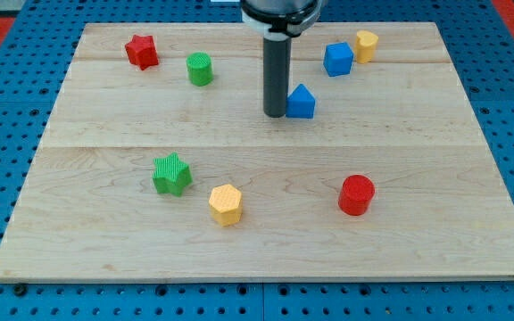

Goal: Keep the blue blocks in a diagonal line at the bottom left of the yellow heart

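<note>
My tip [275, 114] rests on the board just left of a blue house-shaped block [302, 102], touching or almost touching its left side. A blue cube [337, 59] lies up and to the right of that block. A yellow block [366, 45], which may be the heart though its shape is not clear, sits right next to the cube's upper right corner. The two blue blocks and this yellow block run in a rough diagonal from lower left to upper right.
A red star [141, 51] and a green cylinder [200, 68] lie at the view's top left. A green star [172, 174] and a yellow hexagonal block [226, 204] lie at the lower left. A red cylinder [357, 194] lies at the lower right.
</note>
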